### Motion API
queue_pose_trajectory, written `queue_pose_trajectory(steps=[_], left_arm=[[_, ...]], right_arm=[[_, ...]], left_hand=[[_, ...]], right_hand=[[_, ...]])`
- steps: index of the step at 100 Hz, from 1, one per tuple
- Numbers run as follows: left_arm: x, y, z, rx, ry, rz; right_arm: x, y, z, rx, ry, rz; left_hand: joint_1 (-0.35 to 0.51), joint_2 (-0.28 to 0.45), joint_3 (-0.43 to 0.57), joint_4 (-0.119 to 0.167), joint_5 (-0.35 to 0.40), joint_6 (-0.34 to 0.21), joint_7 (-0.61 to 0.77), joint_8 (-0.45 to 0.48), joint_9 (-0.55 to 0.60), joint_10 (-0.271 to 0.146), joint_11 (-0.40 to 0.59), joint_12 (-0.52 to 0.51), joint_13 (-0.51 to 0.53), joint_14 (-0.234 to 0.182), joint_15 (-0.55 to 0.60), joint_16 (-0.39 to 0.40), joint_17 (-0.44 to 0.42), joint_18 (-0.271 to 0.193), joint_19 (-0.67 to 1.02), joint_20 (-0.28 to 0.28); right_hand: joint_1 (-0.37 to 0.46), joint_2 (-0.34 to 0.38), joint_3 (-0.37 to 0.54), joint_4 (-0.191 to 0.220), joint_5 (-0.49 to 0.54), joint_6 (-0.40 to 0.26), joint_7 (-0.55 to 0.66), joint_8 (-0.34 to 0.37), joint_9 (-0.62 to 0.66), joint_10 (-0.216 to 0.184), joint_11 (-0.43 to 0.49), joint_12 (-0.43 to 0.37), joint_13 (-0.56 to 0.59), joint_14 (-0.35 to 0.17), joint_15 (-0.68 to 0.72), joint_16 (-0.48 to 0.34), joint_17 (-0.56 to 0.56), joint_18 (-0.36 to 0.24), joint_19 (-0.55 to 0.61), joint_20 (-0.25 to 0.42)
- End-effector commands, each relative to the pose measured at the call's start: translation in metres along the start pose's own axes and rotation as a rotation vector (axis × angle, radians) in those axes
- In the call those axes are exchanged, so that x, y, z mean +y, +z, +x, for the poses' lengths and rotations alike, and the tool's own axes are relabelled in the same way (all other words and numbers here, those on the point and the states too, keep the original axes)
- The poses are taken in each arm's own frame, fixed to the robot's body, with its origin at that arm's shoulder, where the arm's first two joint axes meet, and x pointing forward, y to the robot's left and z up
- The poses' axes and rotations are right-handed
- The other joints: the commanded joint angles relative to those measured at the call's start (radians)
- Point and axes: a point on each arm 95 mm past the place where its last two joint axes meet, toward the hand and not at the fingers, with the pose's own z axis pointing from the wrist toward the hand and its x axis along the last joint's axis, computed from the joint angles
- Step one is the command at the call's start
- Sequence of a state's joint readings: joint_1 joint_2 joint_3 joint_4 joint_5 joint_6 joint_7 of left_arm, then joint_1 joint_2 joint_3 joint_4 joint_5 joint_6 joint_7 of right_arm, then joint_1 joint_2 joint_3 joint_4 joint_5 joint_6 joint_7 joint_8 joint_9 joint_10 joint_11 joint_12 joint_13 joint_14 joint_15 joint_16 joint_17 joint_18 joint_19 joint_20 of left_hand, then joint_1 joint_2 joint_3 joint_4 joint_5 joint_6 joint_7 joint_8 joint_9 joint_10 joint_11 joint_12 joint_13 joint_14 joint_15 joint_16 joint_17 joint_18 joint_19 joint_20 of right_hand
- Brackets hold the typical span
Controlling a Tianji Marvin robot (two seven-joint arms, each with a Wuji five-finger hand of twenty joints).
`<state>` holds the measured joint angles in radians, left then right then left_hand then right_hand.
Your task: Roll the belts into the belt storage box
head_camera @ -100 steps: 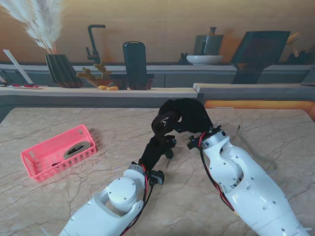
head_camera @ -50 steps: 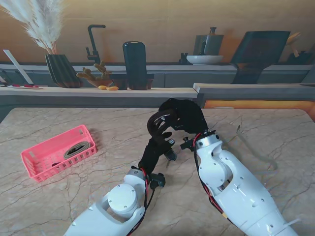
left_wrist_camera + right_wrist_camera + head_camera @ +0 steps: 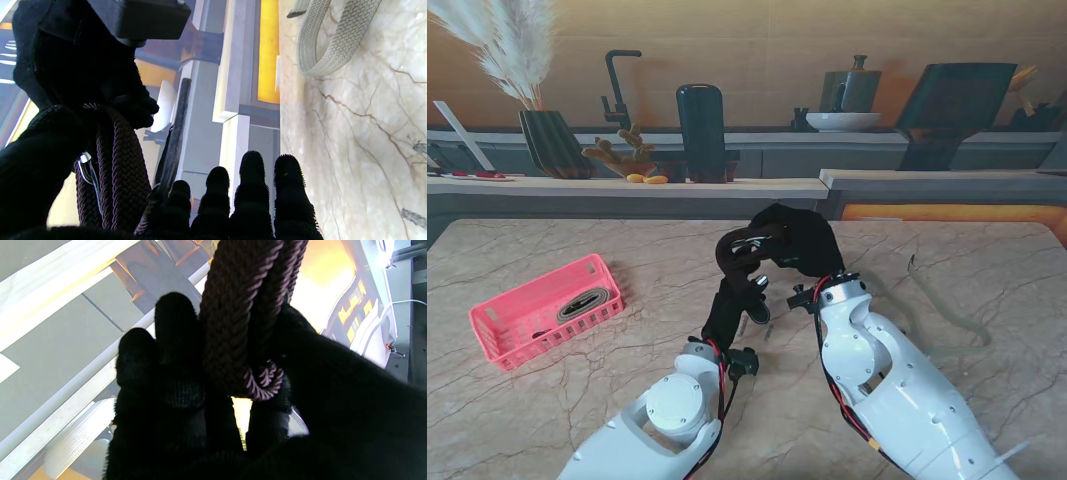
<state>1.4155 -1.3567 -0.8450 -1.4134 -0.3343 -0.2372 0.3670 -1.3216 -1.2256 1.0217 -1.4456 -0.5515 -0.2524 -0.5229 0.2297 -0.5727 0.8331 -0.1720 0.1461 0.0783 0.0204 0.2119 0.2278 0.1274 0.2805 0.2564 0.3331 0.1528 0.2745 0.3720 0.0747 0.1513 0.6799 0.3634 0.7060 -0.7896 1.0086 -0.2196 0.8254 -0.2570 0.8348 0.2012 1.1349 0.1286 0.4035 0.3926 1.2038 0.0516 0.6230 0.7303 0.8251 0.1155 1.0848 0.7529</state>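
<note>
The dark braided belt (image 3: 739, 252) is gripped by both the left robot hand (image 3: 727, 310) and right robot hand (image 3: 802, 245), a grey belt (image 3: 942, 305) lying nearby.

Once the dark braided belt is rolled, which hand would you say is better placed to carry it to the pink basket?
Probably the left hand: the pink basket lies on its side of the table, and both hands already grip the braided belt.

The beige veined marble table top (image 3: 547, 400) lies under both hands. On the ledge beyond the left hand (image 3: 732, 300) stand a dark ribbed vase (image 3: 552, 143) of pale plumes, a black faucet (image 3: 615, 90) and a tall dark rounded container (image 3: 700, 130). Beyond the right hand (image 3: 802, 240) stand a white bowl (image 3: 842, 121), a grey kettle (image 3: 852, 88) and a dark tilted board (image 3: 947, 105).
</note>
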Motion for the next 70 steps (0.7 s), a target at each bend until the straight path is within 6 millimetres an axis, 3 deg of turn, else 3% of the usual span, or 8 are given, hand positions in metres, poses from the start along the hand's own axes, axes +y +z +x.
queue_pose_trajectory(steps=[1,17,26,32,41,54,70], left_arm=[[0.005,0.002,0.012,0.044,-0.021,0.004],[0.002,0.002,0.015,0.063,-0.025,0.036],[0.002,0.003,0.018,0.067,-0.032,0.052],[0.002,0.004,0.019,0.069,-0.031,0.057],[0.0,0.007,0.021,0.07,-0.002,0.069],[-0.001,0.01,0.023,0.068,-0.004,0.1],[-0.002,0.012,0.024,0.067,0.003,0.133]], right_arm=[[-0.012,-0.01,-0.001,-0.012,0.007,0.018],[-0.017,-0.012,-0.001,-0.03,0.022,0.007],[-0.023,-0.015,-0.001,-0.044,0.038,0.015],[-0.027,-0.016,-0.001,-0.049,0.045,0.022],[-0.033,-0.02,-0.001,-0.054,0.061,0.035],[-0.042,-0.028,0.0,-0.051,0.082,0.062],[-0.052,-0.038,0.004,-0.049,0.122,0.087]], left_hand=[[-0.069,-0.005,0.006,-0.035,-0.012,-0.089,-0.053,-0.039,-0.031,-0.013,-0.035,-0.018,-0.024,-0.035,-0.016,0.0,-0.009,-0.015,-0.012,-0.011],[-0.16,0.067,-0.005,-0.041,-0.013,-0.066,-0.056,-0.083,-0.038,-0.009,-0.064,-0.028,-0.06,-0.032,-0.031,0.002,-0.033,-0.018,-0.043,-0.015],[-0.164,0.151,-0.081,-0.031,-0.012,-0.079,-0.053,-0.109,-0.039,-0.024,-0.073,-0.025,-0.079,-0.04,-0.039,0.004,-0.044,-0.03,-0.061,-0.009],[-0.147,0.165,-0.097,-0.025,-0.012,-0.093,-0.053,-0.114,-0.041,-0.033,-0.075,-0.023,-0.09,-0.045,-0.042,0.003,-0.052,-0.037,-0.066,-0.007],[-0.066,0.205,-0.215,-0.006,-0.011,-0.101,-0.053,-0.132,-0.041,-0.032,-0.079,-0.013,-0.091,-0.052,-0.041,0.003,-0.05,-0.049,-0.068,0.005],[0.018,0.202,-0.284,0.008,-0.011,-0.108,-0.051,-0.131,-0.033,-0.034,-0.051,0.0,-0.071,-0.072,-0.033,-0.006,-0.035,-0.067,-0.044,0.001],[0.179,0.206,-0.379,0.046,-0.01,-0.105,-0.046,-0.119,-0.018,-0.036,0.023,0.01,-0.035,-0.076,0.001,-0.018,-0.009,-0.079,0.009,-0.004]], right_hand=[[0.102,0.088,0.063,0.09,0.094,-0.022,0.193,0.059,0.004,-0.09,0.066,0.004,0.004,-0.083,-0.017,0.004,-0.007,-0.082,0.003,0.022],[0.101,0.092,0.061,0.091,0.091,-0.023,0.193,0.059,0.001,-0.09,0.069,0.001,0.005,-0.084,-0.018,0.003,-0.007,-0.084,0.001,0.019],[0.101,0.092,0.059,0.092,0.09,-0.022,0.195,0.059,0.001,-0.089,0.072,-0.001,0.005,-0.083,-0.018,0.002,-0.007,-0.084,0.0,0.018],[0.101,0.093,0.058,0.092,0.089,-0.023,0.196,0.059,0.001,-0.088,0.073,-0.002,0.005,-0.083,-0.018,0.002,-0.007,-0.083,0.0,0.018],[0.1,0.094,0.057,0.093,0.088,-0.025,0.196,0.058,0.001,-0.088,0.076,-0.004,0.005,-0.084,-0.018,0.002,-0.007,-0.083,0.001,0.017],[0.092,0.106,0.051,0.093,0.086,-0.038,0.201,0.063,0.002,-0.087,0.082,-0.006,0.009,-0.09,-0.018,-0.001,-0.005,-0.085,0.001,0.015],[0.09,0.114,0.045,0.095,0.083,-0.043,0.201,0.068,0.007,-0.069,0.085,-0.021,0.011,-0.083,-0.022,-0.01,-0.006,-0.07,-0.001,0.009]])
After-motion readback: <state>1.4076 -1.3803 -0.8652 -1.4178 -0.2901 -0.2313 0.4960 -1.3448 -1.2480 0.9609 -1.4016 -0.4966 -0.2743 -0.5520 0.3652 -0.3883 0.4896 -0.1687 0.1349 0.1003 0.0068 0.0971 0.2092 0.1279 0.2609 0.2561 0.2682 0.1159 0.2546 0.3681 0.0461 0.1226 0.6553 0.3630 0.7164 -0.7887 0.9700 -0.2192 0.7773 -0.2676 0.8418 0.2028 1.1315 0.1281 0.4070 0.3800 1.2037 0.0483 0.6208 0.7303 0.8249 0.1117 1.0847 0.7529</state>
